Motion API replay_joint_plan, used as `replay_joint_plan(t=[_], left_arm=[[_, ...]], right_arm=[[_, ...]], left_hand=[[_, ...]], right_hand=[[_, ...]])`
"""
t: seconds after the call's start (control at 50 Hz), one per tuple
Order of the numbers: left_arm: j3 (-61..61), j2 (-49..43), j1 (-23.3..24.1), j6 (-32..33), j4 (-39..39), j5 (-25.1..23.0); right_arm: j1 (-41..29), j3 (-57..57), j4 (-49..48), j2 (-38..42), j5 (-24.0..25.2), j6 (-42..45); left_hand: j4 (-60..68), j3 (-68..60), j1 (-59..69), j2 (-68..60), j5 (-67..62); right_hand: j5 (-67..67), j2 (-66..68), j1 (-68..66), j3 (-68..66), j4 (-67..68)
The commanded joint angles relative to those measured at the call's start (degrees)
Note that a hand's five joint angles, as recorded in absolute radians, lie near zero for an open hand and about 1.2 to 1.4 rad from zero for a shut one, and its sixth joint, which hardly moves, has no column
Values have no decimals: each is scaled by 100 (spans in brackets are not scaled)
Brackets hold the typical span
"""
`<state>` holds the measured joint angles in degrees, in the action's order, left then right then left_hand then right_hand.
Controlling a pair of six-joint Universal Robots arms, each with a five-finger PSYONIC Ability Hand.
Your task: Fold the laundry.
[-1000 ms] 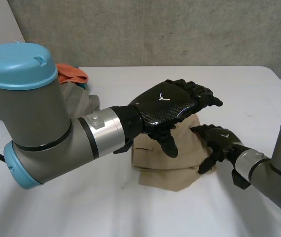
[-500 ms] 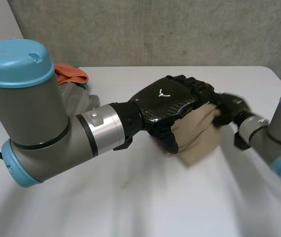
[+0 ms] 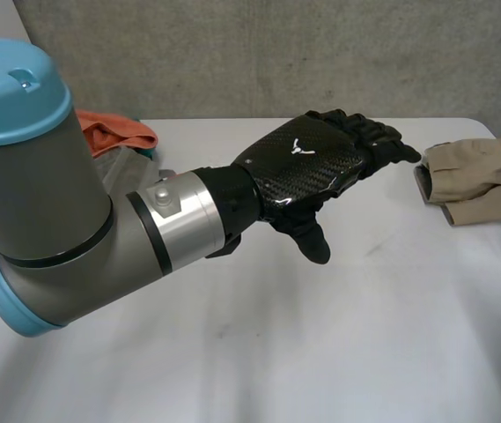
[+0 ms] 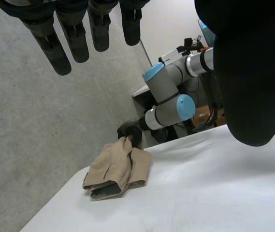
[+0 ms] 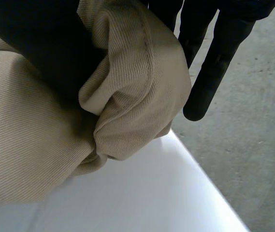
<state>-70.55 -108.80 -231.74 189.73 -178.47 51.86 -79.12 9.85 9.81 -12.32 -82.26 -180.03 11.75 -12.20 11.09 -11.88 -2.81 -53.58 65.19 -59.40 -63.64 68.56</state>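
The folded tan garment lies at the table's far right edge. My right hand is shut on its far end. In the right wrist view a bunched fold of the tan garment is pinched between the thumb and fingers of my right hand, just over the table's edge. My left hand hovers open above the middle of the white table, well apart from the garment. Beyond the straight fingers of my left hand, the tan garment rests near the table's corner.
An orange cloth and a greyish cloth lie in a heap at the back left, partly behind my left arm. A concrete wall runs behind the table. The floor drops away past the right edge.
My right hand closed on the folded tan garment and pulled it from under my left hand to the table's far right. My left hand stayed open and shifted slightly up.
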Motion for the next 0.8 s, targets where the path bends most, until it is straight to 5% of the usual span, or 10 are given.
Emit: replay_joint_plan(t=[0.02,0.06,0.1,0.24,0.34,0.54,0.66,0.8], left_arm=[[-3,-44,15,2,-30,8],[-3,-53,15,2,-39,9],[-3,-44,15,-7,-48,26],[-3,0,6,-15,-56,79],[-3,26,-11,-94,-144,96],[33,26,-414,-279,-259,728],[24,-70,-1644,-77,-381,1695],[50,-1045,-2673,1494,-628,1977]], right_arm=[[89,52,-59,-60,17,100],[89,61,-67,-60,-53,108],[89,96,-67,-60,-123,152],[19,612,-338,-418,-1176,1720],[-78,1957,-1402,-1341,-1240,2525],[-323,5727,-2660,-3908,534,2604],[-710,7090,-2599,-4673,1027,2824],[-1071,8453,-2537,-5666,1221,3904]], left_hand=[[166,-121,232,-153,-60],[166,-121,232,-153,-60],[166,-121,232,-153,-60],[166,-121,232,-153,-60],[166,-121,232,-153,-60],[334,-289,400,-321,-229],[267,-222,333,-254,-162],[233,-188,299,-220,-128]], right_hand=[[-1642,1481,-2060,-1636,1144],[-1642,1481,-2060,-1636,1144],[5358,-5519,4940,5364,-5856],[5358,-5519,4940,5364,-5856],[5358,-5519,4940,5364,-5856],[5358,-5519,4940,5364,-5856],[5358,-5519,4940,5364,-5856],[5358,-5519,4940,5364,-5856]])
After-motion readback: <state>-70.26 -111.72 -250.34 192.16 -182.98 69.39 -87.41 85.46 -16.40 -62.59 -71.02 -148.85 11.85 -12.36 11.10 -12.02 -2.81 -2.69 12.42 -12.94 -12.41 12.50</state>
